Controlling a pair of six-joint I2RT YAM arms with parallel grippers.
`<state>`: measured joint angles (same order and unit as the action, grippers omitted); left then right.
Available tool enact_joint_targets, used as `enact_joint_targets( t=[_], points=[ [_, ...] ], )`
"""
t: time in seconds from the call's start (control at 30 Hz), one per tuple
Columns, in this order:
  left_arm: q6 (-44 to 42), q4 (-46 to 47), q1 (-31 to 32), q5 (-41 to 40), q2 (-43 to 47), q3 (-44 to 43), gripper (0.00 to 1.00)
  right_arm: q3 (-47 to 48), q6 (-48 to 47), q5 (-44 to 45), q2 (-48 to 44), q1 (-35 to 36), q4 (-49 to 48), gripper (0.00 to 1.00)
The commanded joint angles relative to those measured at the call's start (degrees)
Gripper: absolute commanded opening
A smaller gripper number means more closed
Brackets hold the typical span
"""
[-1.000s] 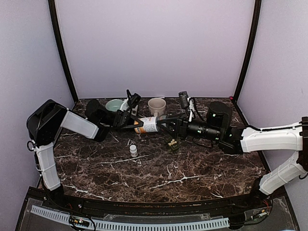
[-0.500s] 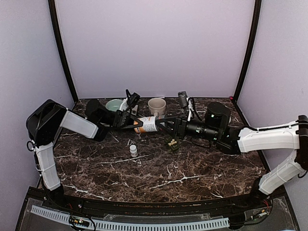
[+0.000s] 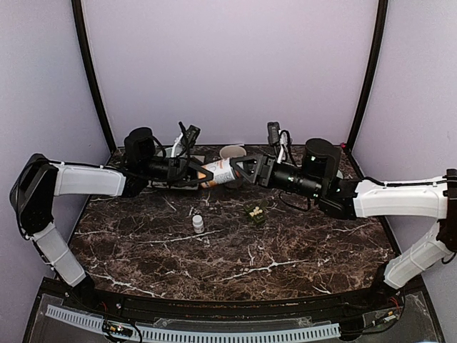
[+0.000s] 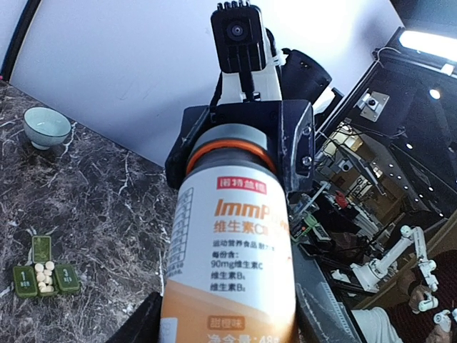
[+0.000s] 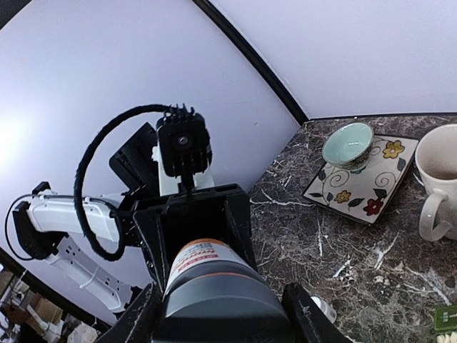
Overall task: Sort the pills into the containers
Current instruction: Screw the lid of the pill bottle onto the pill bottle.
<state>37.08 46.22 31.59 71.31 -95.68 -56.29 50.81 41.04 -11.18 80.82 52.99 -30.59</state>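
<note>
Left gripper [image 3: 197, 171] is clamping the pill bottle [image 3: 220, 172] at its base while right gripper [image 3: 240, 170] is clamping its cap end, both holding it above the table [image 3: 143, 243], pill box [image 3: 255, 214] lying nearby.

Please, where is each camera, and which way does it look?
Top external: above, behind the arms, looking down at the table; both arms show, left gripper and right gripper holding one pill bottle.
Left wrist: on the left arm, looking along the bottle at the right gripper; own fingers below.
Right wrist: opposite way, facing the left gripper; own fingers below.
Both wrist views share the bowl.
</note>
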Motion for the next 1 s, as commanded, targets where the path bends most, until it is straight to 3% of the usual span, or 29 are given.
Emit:
enact_joint_targets(
  t=[0.0,0.37,0.97],
  points=[
    [-16.49,-15.40,8.65,-7.79,4.61,-2.95,0.00,3.37,6.29,0.38,4.01,2.71,5.43,0.15],
    [-27.89,-22.67,9.47,-17.45,11.71,-1.46,0.00,6.60,12.19,-3.49,5.77,3.66,11.13,0.12],
    [-25.56,-24.75,9.15,-10.16,13.39,-1.66,0.00,7.90,-8.08,-4.59,-0.11,4.13,25.92,0.19]
  ],
)
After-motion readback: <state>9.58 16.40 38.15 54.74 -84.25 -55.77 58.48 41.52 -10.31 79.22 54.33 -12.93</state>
